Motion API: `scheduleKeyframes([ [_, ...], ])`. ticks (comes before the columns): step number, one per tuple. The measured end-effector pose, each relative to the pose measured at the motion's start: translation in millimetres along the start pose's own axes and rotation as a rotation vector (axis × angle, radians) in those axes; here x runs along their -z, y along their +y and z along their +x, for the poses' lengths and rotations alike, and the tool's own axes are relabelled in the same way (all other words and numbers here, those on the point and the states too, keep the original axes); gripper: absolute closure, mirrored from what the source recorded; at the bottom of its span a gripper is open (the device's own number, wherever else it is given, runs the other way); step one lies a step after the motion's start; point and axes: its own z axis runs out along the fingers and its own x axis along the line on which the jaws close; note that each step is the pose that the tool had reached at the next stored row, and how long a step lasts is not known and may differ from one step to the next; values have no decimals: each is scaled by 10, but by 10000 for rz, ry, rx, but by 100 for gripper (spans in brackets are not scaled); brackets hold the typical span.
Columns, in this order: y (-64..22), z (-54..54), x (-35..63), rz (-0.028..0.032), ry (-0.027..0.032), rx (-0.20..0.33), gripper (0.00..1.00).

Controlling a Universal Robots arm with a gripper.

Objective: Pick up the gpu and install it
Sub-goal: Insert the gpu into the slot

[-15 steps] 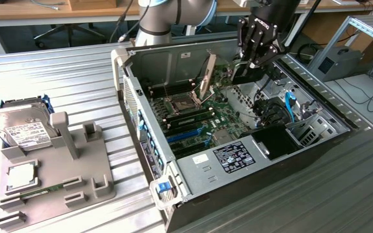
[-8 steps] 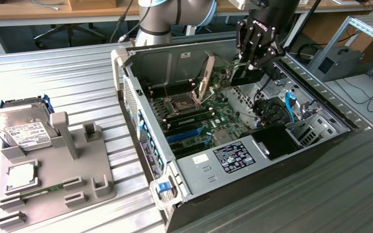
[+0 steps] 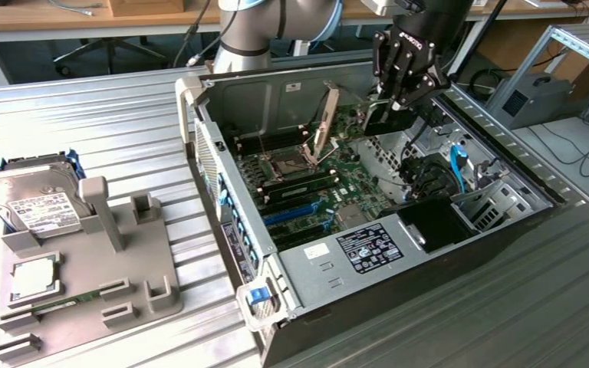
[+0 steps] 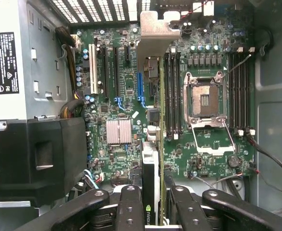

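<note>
Saw little of the gpu [image 3: 389, 121] in the exterior view: a dark slab under the gripper [image 3: 397, 101] in the upper right of the frame, its lower edge lost against the clutter inside the open computer case [image 3: 243, 100]. Could not tell there whether it touched the motherboard [image 3: 351, 184]. Made it out better in the wrist view, edge-on (a green logo on the near end), with the silver bracket [image 4: 156, 31] at the far end and the fingers [image 4: 130, 207] cut off by the frame edge. Found the jaws partly closed, clamped on the card from both sides. Noted close beside it the empty CPU socket [image 4: 203, 98], memory slots [image 4: 173, 96], a finned heatsink [image 4: 118, 131] and a black shroud [image 4: 34, 154]. Spotted a blue cable [image 3: 459, 172] right of centre. Found, at lower left of the exterior view, a hard drive [image 3: 31, 203], a CPU chip [image 3: 34, 277] and a memory stick [image 3: 54, 304] on a grey fixture [image 3: 151, 268], well apart from the case.
</note>
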Motion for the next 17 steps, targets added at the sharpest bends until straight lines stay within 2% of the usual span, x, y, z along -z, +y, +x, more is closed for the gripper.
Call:
scheduleKeyframes([
  [17, 156, 6, -3, 6, 1, 1, 73],
])
